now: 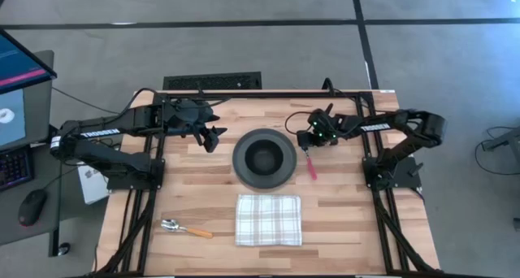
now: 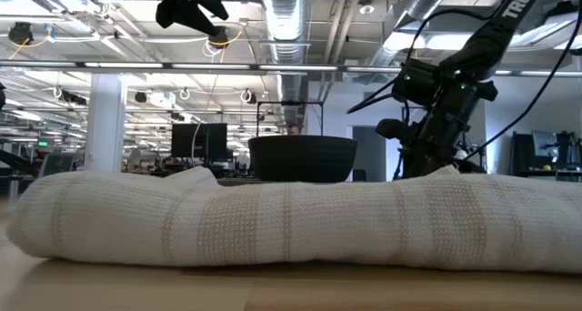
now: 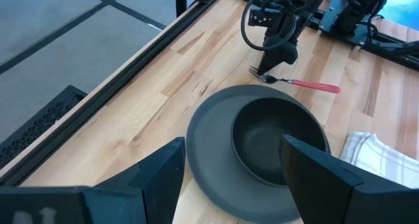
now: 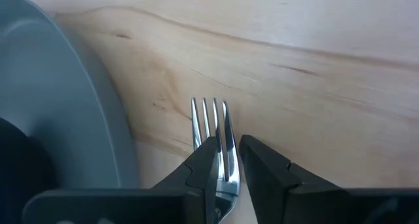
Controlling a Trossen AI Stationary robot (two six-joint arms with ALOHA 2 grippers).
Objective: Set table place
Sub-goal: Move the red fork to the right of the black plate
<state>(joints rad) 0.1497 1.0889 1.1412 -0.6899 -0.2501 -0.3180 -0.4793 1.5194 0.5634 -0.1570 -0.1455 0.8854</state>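
Observation:
The dark grey plate point(image 1: 240, 166) lies mid-table with the black bowl point(image 1: 262, 155) standing in it. The pink-handled fork point(image 1: 311, 167) lies on the wood just right of the plate. My right gripper point(image 1: 306, 145) stands over the fork's metal end and is still part open. My left gripper point(image 1: 213, 136) hovers open and empty left of the plate. The checked napkin point(image 1: 268, 219) lies folded near the front edge. The orange-handled spoon point(image 1: 185, 228) lies on the wood to the napkin's left. My right gripper does not yet pinch the fork's metal head just behind the tines point(image 4: 226, 160) between its two fingers. The fingers come from above, pointing down, with a gap between them. The fork lies flat, its pink handle point(image 3: 315, 86) on the table.
Black rail frames point(image 1: 382, 205) run along the table's left and right sides, and the arm bases stand on them. Bare wood point(image 1: 349, 229) lies right of the napkin. In the low view the napkin point(image 2: 291, 220) fills the foreground, with the bowl point(image 2: 302, 158) behind it.

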